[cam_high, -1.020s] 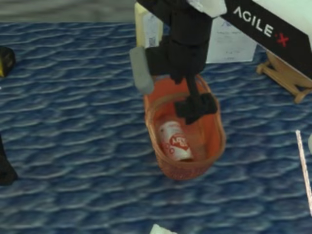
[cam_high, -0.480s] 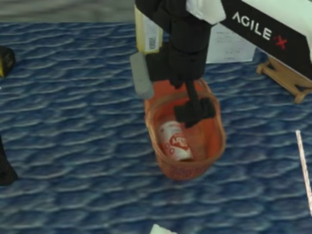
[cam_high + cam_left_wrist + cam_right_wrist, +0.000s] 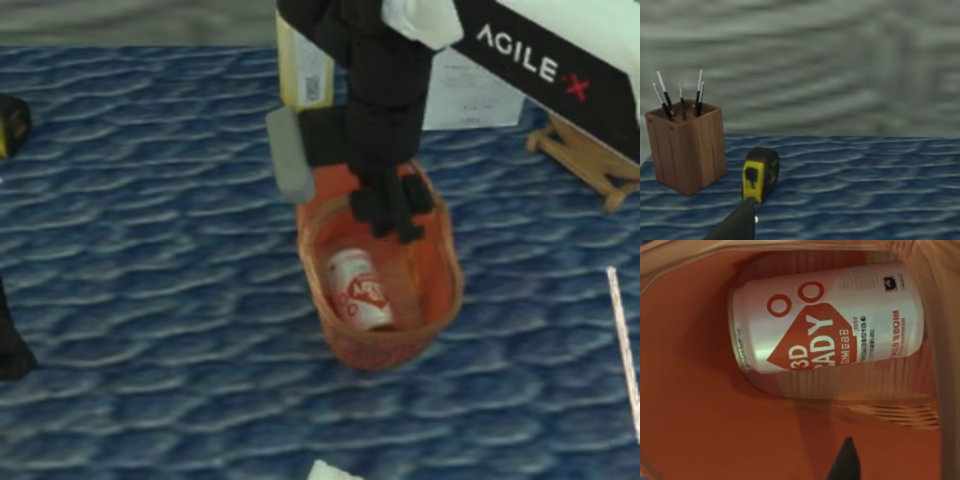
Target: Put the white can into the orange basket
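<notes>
The white can (image 3: 360,290) with red marks lies on its side inside the orange basket (image 3: 447,290), toward the basket's near end. The right wrist view fills with the can (image 3: 830,320) resting on the orange basket floor (image 3: 690,415). My right gripper (image 3: 390,205) hangs open over the basket's far end, above the can and clear of it, with nothing between its fingers. One dark fingertip (image 3: 846,460) shows in its wrist view. My left arm (image 3: 8,350) stays parked at the table's left edge, its gripper open, with one fingertip (image 3: 742,220) showing.
A pale-yellow bottle (image 3: 300,70) and a white carton (image 3: 470,90) stand behind the basket. A wooden frame (image 3: 585,155) sits at the far right, with a thin white stick (image 3: 622,350) nearer. A yellow tape measure (image 3: 759,172) and a wooden pen holder (image 3: 687,150) are at the far left.
My right gripper has drawn back from the middle of the basket toward its far end and risen. The can lies still in the basket.
</notes>
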Robot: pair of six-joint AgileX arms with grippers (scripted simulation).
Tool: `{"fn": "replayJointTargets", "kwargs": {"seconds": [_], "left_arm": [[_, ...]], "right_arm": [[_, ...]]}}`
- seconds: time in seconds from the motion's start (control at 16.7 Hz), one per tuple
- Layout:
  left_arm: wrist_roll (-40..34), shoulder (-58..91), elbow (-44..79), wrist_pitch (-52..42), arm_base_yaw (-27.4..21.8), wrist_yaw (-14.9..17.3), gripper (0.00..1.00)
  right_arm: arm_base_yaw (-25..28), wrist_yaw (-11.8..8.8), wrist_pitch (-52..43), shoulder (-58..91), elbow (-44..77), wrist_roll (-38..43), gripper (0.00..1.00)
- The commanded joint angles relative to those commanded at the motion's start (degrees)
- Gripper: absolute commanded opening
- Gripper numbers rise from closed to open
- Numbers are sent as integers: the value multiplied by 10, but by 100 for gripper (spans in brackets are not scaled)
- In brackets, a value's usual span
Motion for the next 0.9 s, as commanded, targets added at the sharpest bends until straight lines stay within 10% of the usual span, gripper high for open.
{"fn": "replayJointTargets", "kwargs": {"seconds": [0.24,0.9], "left_arm": [[0,0,0,0,0,0,100],[0,0,0,0,0,0,100]], "right_arm": [[0,0,0,0,0,0,0],[0,0,0,0,0,0,0]]}}
